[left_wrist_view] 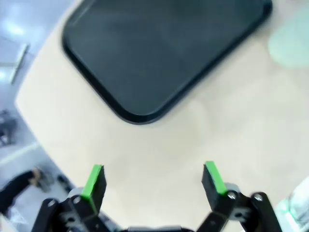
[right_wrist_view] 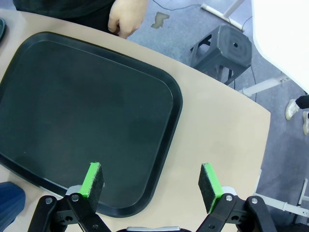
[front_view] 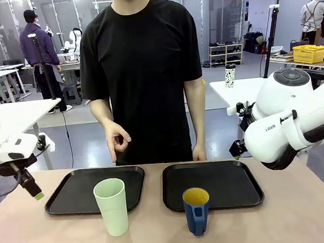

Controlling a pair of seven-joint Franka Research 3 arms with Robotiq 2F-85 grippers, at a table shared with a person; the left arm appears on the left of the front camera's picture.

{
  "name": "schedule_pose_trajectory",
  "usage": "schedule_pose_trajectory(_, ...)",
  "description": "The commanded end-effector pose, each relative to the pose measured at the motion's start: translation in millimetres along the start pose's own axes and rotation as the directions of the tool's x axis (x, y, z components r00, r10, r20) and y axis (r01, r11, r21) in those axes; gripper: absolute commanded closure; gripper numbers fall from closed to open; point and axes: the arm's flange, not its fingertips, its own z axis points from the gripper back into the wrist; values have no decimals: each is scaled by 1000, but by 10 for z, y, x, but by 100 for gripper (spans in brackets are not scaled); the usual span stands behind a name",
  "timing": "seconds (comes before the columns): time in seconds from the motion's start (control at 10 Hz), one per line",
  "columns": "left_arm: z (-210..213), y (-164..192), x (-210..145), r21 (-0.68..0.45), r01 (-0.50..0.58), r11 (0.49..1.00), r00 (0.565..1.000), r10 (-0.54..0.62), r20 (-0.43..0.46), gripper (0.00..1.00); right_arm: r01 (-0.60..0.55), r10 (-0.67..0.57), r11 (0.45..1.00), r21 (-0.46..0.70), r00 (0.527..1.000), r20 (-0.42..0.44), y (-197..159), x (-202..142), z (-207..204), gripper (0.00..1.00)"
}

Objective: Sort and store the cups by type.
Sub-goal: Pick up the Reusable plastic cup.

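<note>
Both cups stand on the bare table (front_view: 47,241), off the trays. The pale green tumbler (front_view: 111,207) is upright just off the near edge of the left tray (front_view: 71,193), toward its right corner. The dark blue mug (front_view: 197,210) is upright just off the near edge of the right tray (front_view: 225,178), handle turned to the robot's side. The left gripper (left_wrist_view: 154,176) hangs over the table near its left edge, beside a corner of the left tray, jaws wide apart and holding nothing. The right gripper (right_wrist_view: 152,176) hovers above the right tray's near right corner, jaws spread too. A person's hand (front_view: 199,151) hangs by the table's far edge.
</note>
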Motion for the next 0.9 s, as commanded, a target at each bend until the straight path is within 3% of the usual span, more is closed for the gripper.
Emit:
schedule_pose_trajectory(0.0, -44, -47, -54, -32, 233, 972, 972, -233, -8, 0, -1, 1, 1000, 0, 1000, 1, 4, 3, 0, 0)
schedule_pose_trajectory(0.4, -157, -214, -55, -100, 462, 881, 886, -463, 11, 0, -1, 1, 1000, 0, 1000, 1, 4, 3, 0, 0)
schedule_pose_trajectory(0.8, -182, -245, -29, -76, 425, 902, 904, -427, -12, 0, -1, 1, 1000, 0, 1000, 1, 4, 3, 0, 0)
